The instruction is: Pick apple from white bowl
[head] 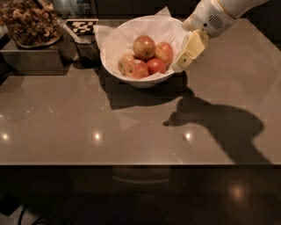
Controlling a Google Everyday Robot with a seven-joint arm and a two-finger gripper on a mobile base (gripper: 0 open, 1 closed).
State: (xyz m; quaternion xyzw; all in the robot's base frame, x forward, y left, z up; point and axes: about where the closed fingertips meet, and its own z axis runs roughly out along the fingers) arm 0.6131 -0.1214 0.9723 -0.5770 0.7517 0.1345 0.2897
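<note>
White bowl (141, 81) holds apple (144, 47); pincer (181, 64) at rim, grip state unclear.

White bowl (139, 81), cream end effector (186, 55) beside it

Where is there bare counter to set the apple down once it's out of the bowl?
Widest free patch: the counter in front of the white bowl, out to the near edge. Another lies right of the bowl, under the arm. Back left is crowded: nut tray and checkered marker beside the bowl. The hand hangs at the bowl's right rim.
</note>
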